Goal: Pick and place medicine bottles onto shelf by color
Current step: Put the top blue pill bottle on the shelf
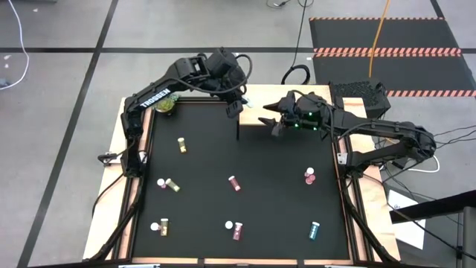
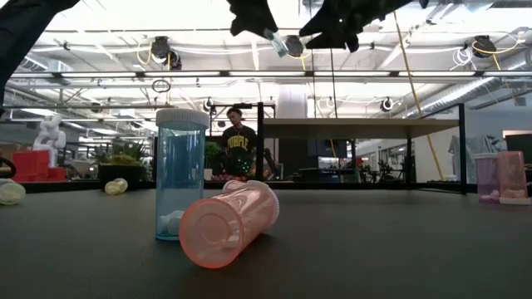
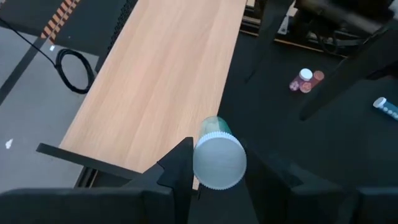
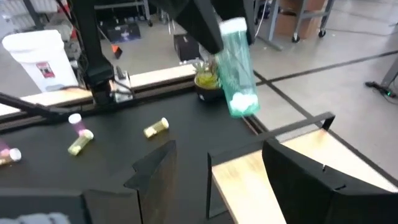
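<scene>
Held bottle: teal bottle (image 4: pixel 237 67) with see-through green-blue body and ribbed white cap (image 3: pixel 218 161); small white pills visible inside at the lower end; tilted, in the air above the shelf's edge.
Left pincer (image 3: pixel 214 171): closed narrowly on the teal bottle near its cap, up at the far middle of the worktop, over the shelf.
Right pincer (image 4: pixel 189 165): fingers spread wide, holding nothing, hanging just beside the left one above the shelf — facing the held bottle.
Shelf (image 3: pixel 161 81): pale wood, long flat top with visible grain, thin dark legs; standing at the far edge of the worktop (image 1: pixel 282 193); top bare where visible.
Bottles on the worktop: yellow-gold one (image 1: pixel 181 144) at the left; a pink and a yellow-gold one (image 1: pixel 168 184) close together below it; dark red one (image 1: pixel 235 182) near the middle; pink pair (image 1: pixel 309 176) at the right, touching; teal one (image 1: pixel 314 231) lying at the near right; dark red one (image 1: pixel 238 230) at the near middle beside a white cap; yellow-gold one (image 1: pixel 163 225) at the near left.
Low view, close up: blue-tinted bottle (image 2: pixel 180 174) upright with white cap, pills at its bottom; pink bottle (image 2: pixel 229 223) lying on its side just before it, base toward the camera — bodies touching or nearly so.
Plant (image 1: pixel 166 103): small dark pot at the far left corner.
Background: person (image 2: pixel 240 149) in a dark shirt beyond the worktop.
</scene>
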You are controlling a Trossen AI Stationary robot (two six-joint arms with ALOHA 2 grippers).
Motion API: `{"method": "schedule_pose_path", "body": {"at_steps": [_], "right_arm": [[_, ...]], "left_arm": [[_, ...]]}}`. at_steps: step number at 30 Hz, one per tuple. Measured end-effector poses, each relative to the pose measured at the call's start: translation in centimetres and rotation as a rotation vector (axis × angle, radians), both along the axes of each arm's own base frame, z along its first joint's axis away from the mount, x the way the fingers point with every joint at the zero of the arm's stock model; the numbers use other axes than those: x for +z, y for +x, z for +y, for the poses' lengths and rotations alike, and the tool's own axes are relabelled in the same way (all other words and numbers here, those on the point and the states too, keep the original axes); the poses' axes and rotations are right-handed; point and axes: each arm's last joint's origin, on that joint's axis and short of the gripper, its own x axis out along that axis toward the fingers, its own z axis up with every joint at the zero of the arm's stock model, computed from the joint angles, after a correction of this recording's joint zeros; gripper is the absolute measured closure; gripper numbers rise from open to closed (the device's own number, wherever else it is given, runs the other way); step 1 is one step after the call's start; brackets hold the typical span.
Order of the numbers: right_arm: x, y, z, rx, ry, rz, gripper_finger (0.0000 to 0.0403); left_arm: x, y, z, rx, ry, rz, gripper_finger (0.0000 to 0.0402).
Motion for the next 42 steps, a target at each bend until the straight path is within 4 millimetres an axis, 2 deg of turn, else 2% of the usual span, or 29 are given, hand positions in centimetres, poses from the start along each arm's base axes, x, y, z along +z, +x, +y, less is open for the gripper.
{"method": "schedule_pose_path", "body": {"at_steps": [5,12,20,26,28,36,42], "right_arm": [[0.1,0.0,0.0,-0.003,-0.015,-0.007,0.0170],[0.1,-0.2,-0.5,-0.075,-0.070,0.016,0.0170],[-0.2,-0.5,-1.0,-0.145,0.011,0.016,0.0170],[-0.8,-0.7,-1.0,-0.179,0.045,0.075,0.0170],[-1.0,-0.9,-0.9,-0.186,0.068,0.097,0.0170],[-1.6,-1.1,-0.8,-0.204,0.119,0.139,0.0170],[-1.6,-1.1,-0.8,-0.203,0.119,0.138,0.0170]], "left_arm": [[0.1,0.2,-0.1,-0.008,0.010,-0.016,0.0275],[-1.1,1.7,0.7,0.011,0.054,-0.022,0.0275],[-5.9,4.5,4.2,0.185,0.121,0.047,0.0275],[-9.6,5.8,6.3,0.239,0.112,0.141,0.0275],[-10.3,5.8,7.0,0.259,0.122,0.158,0.0275],[-10.4,4.9,10.0,0.333,0.142,0.126,0.0275],[-10.2,4.2,11.2,0.344,0.128,0.104,0.0275]]}}
